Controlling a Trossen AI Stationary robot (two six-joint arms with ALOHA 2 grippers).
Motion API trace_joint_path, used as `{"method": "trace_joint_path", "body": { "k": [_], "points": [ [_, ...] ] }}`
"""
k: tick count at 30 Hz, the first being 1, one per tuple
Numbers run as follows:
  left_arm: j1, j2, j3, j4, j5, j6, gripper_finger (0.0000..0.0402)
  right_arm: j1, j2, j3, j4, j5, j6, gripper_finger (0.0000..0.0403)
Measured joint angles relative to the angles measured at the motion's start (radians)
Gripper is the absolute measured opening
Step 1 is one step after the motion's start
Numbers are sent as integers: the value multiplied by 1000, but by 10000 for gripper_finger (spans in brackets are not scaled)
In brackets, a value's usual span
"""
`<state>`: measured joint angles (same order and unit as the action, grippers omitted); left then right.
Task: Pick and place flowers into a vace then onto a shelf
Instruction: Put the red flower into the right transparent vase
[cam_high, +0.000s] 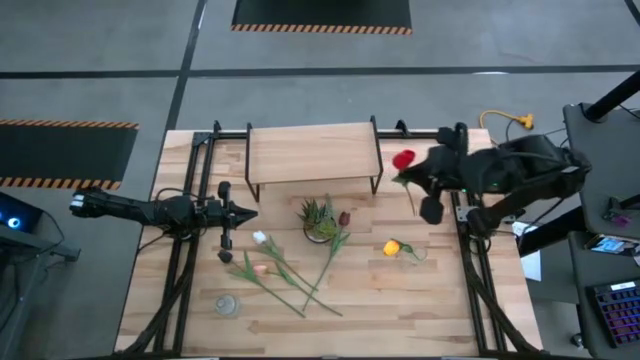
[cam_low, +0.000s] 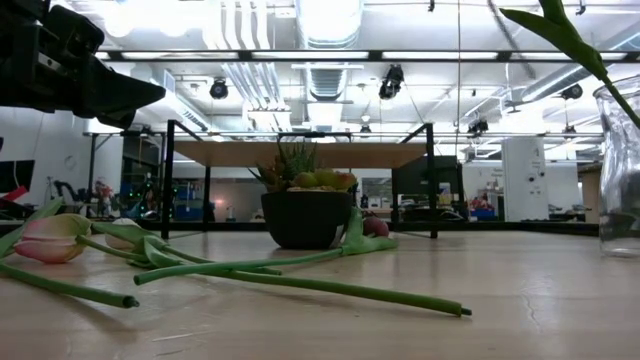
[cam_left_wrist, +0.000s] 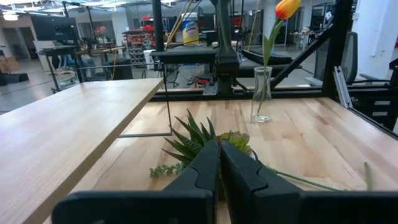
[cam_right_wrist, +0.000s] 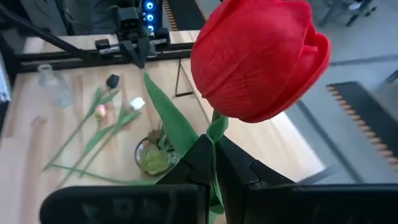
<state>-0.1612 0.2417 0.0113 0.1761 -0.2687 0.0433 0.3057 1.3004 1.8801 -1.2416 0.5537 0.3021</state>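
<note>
In the high view my right gripper (cam_high: 418, 176) is up off the table beside the shelf's (cam_high: 312, 155) right end, shut on the red tulip (cam_high: 403, 160). In the right wrist view its head (cam_right_wrist: 258, 56) fills the picture above my right gripper (cam_right_wrist: 212, 163). A yellow tulip (cam_high: 391, 248) stands in a glass vase (cam_left_wrist: 261, 93). White (cam_high: 260, 238), pink (cam_high: 260, 268) and maroon (cam_high: 344, 218) tulips lie flat on the table. My left gripper (cam_high: 248, 212) is shut and touches nothing; it sits left of the flowers, seen close in the left wrist view (cam_left_wrist: 219, 168). My right gripper pinches the red tulip's green stem (cam_right_wrist: 216, 132) between its two fingers, just below the head. The fingers lie across the stem. The head stands out beyond the fingertips and a long leaf (cam_right_wrist: 171, 121) sticks out beside them. The tulip is lifted clear of the table.
A small spiky potted plant (cam_high: 318, 222) stands in front of the shelf among the lying tulips. A second, empty glass (cam_high: 227, 304) stands near the table's near-left corner. Black frame rails (cam_high: 470, 270) run along both table sides. Bare wood lies near the table's near edge.
</note>
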Motion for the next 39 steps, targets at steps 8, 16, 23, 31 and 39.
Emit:
{"method": "trace_joint_path", "body": {
  "k": [8,16,23,31,39],
  "points": [
    [0,0,0,0,0,0,0,95,-135,-161,69,1,102,8],
    [0,0,0,0,0,0,0,219,-191,-235,125,22,117,9],
    [0,0,0,0,0,0,0,310,-215,-319,124,80,170,8],
    [0,0,0,0,0,0,0,384,-241,-401,134,165,245,9],
    [0,0,0,0,0,0,0,412,-258,-465,133,240,306,9]
  ]
}}
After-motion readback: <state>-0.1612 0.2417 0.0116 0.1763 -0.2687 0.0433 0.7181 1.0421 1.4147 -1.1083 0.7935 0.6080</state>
